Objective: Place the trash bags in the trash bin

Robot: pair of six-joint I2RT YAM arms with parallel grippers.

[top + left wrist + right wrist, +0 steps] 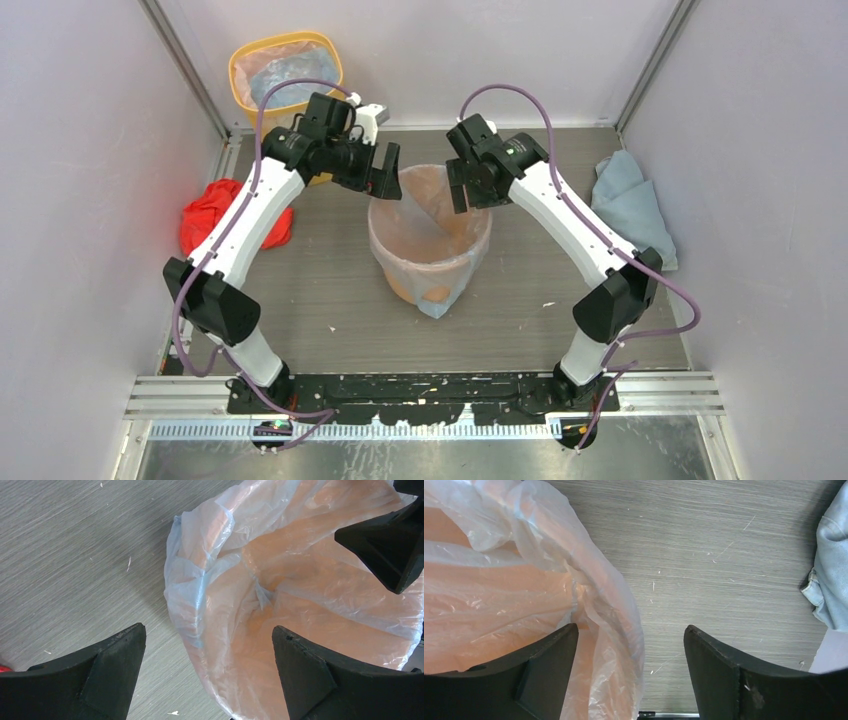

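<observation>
The round orange trash bin (pixel 400 283) stands mid-table, lined with a thin translucent trash bag (pixel 430 215) whose edge folds over the rim. My left gripper (pixel 388 185) is open at the bin's far-left rim. In the left wrist view the bag-covered rim (pixel 200 595) passes between its spread fingers (pixel 115 655) without touching them. My right gripper (pixel 468 198) is open at the far-right rim. In the right wrist view the bag's edge (pixel 609 610) lies between its fingers, close to the left finger (pixel 554 650). Neither gripper holds anything.
A taller yellow bin (pixel 240 75) with its own liner stands at the back left. A red cloth (pixel 215 215) lies by the left wall. A blue-grey cloth (pixel 630 205) lies by the right wall and shows in the right wrist view (pixel 831 575).
</observation>
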